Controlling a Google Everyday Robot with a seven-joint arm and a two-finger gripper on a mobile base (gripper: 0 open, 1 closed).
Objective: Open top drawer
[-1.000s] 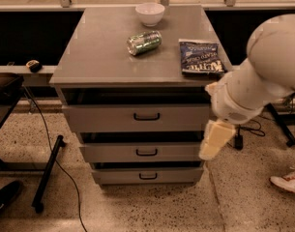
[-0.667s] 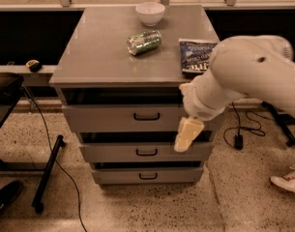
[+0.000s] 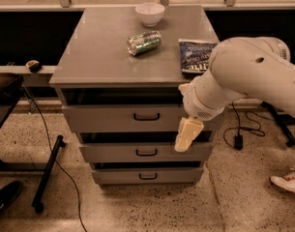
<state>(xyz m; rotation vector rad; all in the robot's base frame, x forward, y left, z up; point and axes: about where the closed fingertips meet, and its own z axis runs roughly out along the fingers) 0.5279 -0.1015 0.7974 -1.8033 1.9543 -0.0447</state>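
The top drawer is the widest grey front just under the cabinet top, with a small black loop handle at its centre. A dark gap shows above it and none of its interior is visible. My gripper is cream-coloured and hangs from the big white arm. It sits in front of the right part of the drawer fronts, at the level between the top and middle drawers, to the right of the handle and apart from it.
Two narrower grey drawers sit below. On the cabinet top are a white bowl, a green can on its side and a blue snack bag. A black stand leg is at left, cables and a shoe at right.
The arm has swung left across the cabinet front. The gripper has moved from beside the cabinet's right edge to in front of the drawers, nearer the top drawer's handle.
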